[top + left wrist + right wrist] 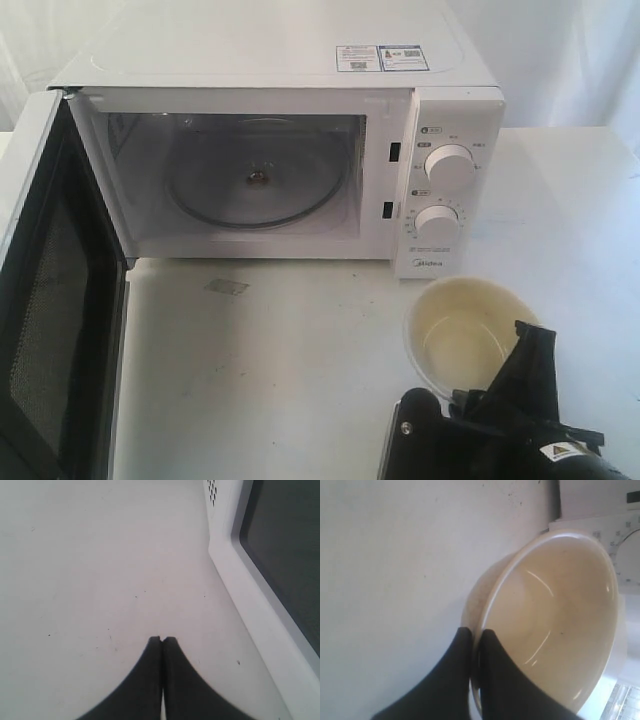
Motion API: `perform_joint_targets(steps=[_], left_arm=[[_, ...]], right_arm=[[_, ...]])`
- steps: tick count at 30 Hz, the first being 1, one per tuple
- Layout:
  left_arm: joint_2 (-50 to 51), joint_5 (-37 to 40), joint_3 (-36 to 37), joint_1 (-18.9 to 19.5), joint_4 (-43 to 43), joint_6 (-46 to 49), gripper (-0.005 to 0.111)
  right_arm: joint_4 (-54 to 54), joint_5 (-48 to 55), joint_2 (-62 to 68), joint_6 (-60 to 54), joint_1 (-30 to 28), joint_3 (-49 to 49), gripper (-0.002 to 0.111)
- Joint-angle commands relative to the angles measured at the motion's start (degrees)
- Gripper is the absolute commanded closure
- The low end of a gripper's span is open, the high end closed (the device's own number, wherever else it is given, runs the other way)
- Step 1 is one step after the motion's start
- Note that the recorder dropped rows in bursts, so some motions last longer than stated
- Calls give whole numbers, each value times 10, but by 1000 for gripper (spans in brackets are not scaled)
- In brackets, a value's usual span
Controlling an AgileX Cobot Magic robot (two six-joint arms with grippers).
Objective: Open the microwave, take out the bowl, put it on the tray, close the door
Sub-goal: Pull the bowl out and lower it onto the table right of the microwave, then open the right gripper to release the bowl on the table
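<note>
Black fingers of the right gripper (476, 632) pinch the rim of the small round cream-yellow ceramic bowl (555, 615), one finger against its outer wall and the other just inside the lip. The bowl's pale inside looks empty. It sits out of the cavity, just in front of the two round white knobs (448, 168) on the panel of the white boxy microwave (300, 60). I cannot tell whether it rests on the white table (280, 380) or hangs a little above it. Across from it, the left gripper (162, 640) has its fingers pressed together on nothing. It hovers over the bare table close to the microwave's white door (50, 300) with its dark window, which stands swung wide open. Inside the microwave only the round glass turntable (255, 180) shows. By my reading the step in hand is carrying the bowl to the tray, with opening and taking out already done. No tray appears in any view, so its place relative to the microwave is unknown. The next move likely calls for keeping the rim pinch firm and the bowl level while it travels, since a one-sided grip lets it tip. It then needs setting down flat before the fingers part, leaving the door to be pushed shut.
</note>
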Motion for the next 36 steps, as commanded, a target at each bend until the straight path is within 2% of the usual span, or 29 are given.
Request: perform_joint_targets(steps=[1, 12, 18, 24, 32, 36], left_arm=[[-3, 1, 2, 2, 1, -1, 107], [-3, 1, 2, 2, 1, -1, 107], [-3, 1, 2, 2, 1, -1, 107], [-3, 1, 2, 2, 1, -1, 107], [-3, 1, 2, 2, 1, -1, 107], [-3, 1, 2, 2, 1, -1, 107]], right_arm=[[-5, 1, -14, -11, 1, -20, 108], [-5, 132, -17, -5, 1, -28, 108], [-5, 144, -17, 8, 1, -28, 108], [-5, 242, -29, 76, -39, -40, 108], [-5, 274, -36, 95, -76, -46, 108], [-67, 314, -37, 146, -126, -49, 108]])
